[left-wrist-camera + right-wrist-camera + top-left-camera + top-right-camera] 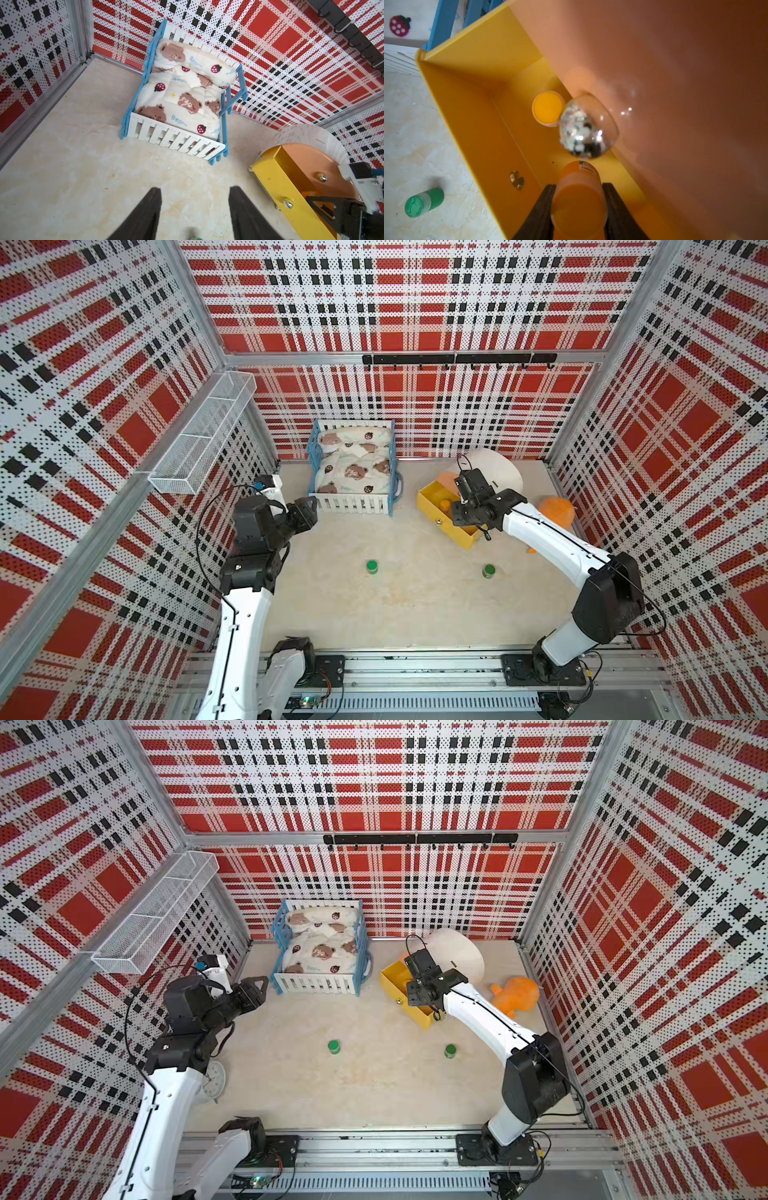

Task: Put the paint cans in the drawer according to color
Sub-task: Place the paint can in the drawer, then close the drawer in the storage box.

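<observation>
Fingers (544, 207), right gripper (579, 185): narrow, pinching orange can (579, 199) on both sides, raised above yellow drawer (467, 124)
Drawer contents: second orange can (548, 108) upright, farther in
Obstruction: shiny knob (587, 128) on peach drawer front (675, 83) overhangs the gap between both cans
Loose on table (415, 614): left green can (372, 566) and right green can (488, 571) upright, well apart, outside the drawer
Other arm: left gripper (195, 188) fingers wide, holding nothing, facing toy bed (182, 99)
Beyond: orange soft toy (557, 510) beside the right arm

A lab test cell is shown by red-plaid perforated wall panels (415, 302), aluminium frame posts (197, 302) and a grey metal base rail (415, 668).
</observation>
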`<state>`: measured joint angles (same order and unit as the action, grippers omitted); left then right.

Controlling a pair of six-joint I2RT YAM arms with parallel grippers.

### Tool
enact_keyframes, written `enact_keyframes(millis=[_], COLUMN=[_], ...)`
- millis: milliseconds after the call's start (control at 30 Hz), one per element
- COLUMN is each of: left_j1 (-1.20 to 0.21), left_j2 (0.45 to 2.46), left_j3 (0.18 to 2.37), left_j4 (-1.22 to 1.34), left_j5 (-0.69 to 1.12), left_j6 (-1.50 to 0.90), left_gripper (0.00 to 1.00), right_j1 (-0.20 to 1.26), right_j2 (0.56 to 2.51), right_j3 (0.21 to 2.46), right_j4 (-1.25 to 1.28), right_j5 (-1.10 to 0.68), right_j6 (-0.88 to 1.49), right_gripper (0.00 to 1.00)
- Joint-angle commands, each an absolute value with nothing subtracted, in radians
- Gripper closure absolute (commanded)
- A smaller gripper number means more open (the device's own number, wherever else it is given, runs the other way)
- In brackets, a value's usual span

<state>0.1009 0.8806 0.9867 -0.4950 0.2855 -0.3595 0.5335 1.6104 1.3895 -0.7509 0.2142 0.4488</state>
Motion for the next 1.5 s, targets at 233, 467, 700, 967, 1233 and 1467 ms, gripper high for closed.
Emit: enact_keyframes(millis=[233, 467, 700, 967, 1233, 1467], left_j1=[-0.072, -0.296, -0.545, -0.672, -0.668, -0.645], left_j2=[0.865, 0.892, 0.956, 1.082, 1.231, 1.363], left_j3=[1.094, 1.135, 1.108, 0.999, 0.877, 0.836], left_j4=[-0.515, -0.513, -0.414, -0.135, 0.144, 0.28], left_j5=[0.149, 0.027, -0.083, -0.029, 0.122, 0.221], left_j6=[-0.397, -0.416, -0.42, -0.416, -0.419, -0.454], left_gripper=[0.41, 0.4, 0.4, 0.4, 0.41, 0.52], right_j1=[0.523, 0.524, 0.504, 0.362, 0.153, 0.055], right_j2=[1.561, 1.497, 1.435, 1.402, 1.418, 1.506], right_j3=[1.45, 1.562, 1.702, 1.749, 1.72, 1.749], right_j4=[-0.801, -0.869, -0.915, -0.863, -0.764, -0.712], right_j5=[0.213, 0.212, 0.212, 0.163, 0.067, -0.055], right_j6=[0.431, 0.388, 0.339, 0.302, 0.341, 0.362], right_gripper=[0.46, 0.45, 0.44, 0.4, 0.39, 0.39])
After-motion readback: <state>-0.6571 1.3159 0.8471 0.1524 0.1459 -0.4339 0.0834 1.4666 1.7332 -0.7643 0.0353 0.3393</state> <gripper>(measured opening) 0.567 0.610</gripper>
